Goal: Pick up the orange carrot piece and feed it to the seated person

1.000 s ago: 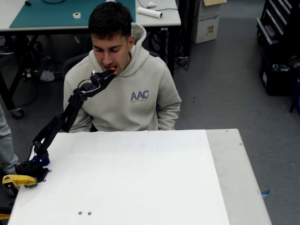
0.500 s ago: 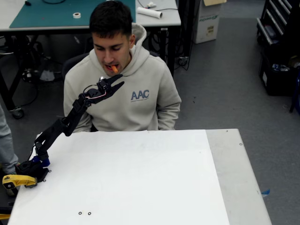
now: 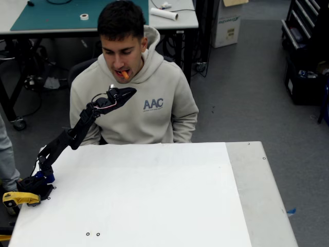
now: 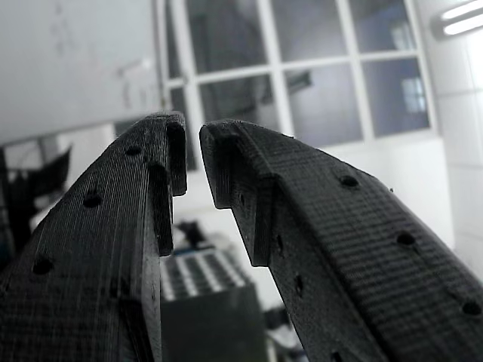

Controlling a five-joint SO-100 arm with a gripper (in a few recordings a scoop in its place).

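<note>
The orange carrot piece (image 3: 125, 75) sits between the lips of the seated person (image 3: 134, 98), one end poking out of the mouth. Just below the chin, apart from the carrot, the black gripper (image 3: 129, 92) hangs in front of the beige hoodie with nothing in it. In the wrist view the gripper (image 4: 193, 164) has its two fingertips (image 4: 226, 162) drawn close, only a narrow slit between them. The arm rises from its base at the left edge of the white table (image 3: 154, 195).
</note>
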